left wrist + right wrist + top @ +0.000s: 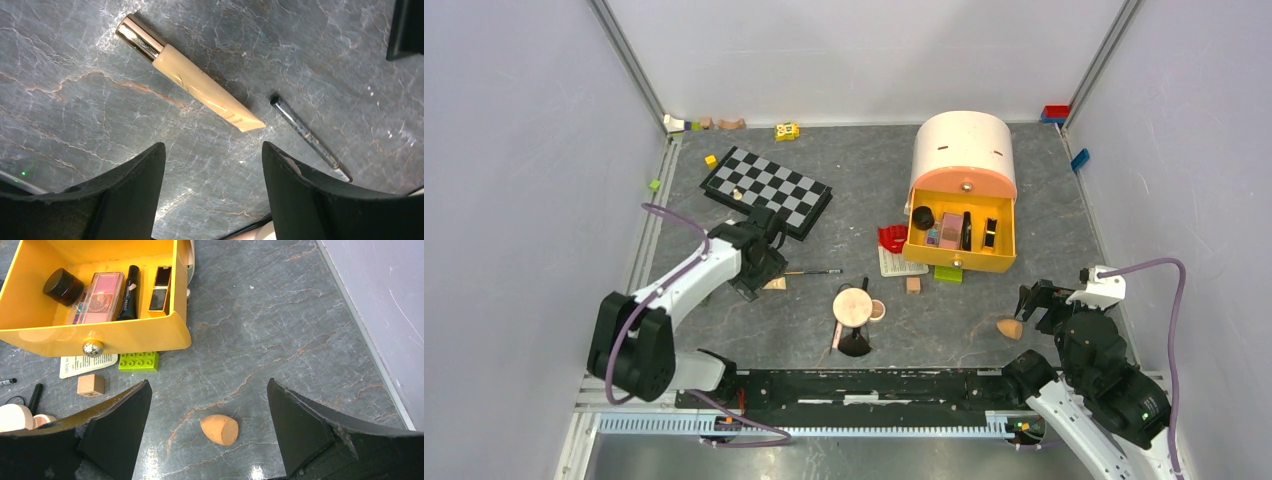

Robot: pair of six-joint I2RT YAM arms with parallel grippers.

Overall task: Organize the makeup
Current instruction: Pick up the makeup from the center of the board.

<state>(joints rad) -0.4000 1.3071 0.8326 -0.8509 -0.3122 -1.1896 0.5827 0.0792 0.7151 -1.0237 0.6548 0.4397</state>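
Note:
My left gripper (214,147) hangs open over bare table, nothing between its fingers. Just beyond its tips lie a beige tube with a gold cap (190,82) and a thin dark liner pencil (310,137). My right gripper (209,385) is open too, its fingers well above the level of the orange teardrop sponge (220,429), which lies on the table untouched. The open yellow drawer (100,335) holds a black jar (63,286), a pink palette (100,297), a black tube (129,292) and a black-gold tube (161,290). A round peach compact (854,305) sits at the table's near middle.
The drawer belongs to a white and orange box (964,150) at the back right. In front of it lie a green block (139,361), a wooden block (91,385), a printed card (85,365) and a red curved piece (892,238). A chessboard (766,190) lies behind the left arm.

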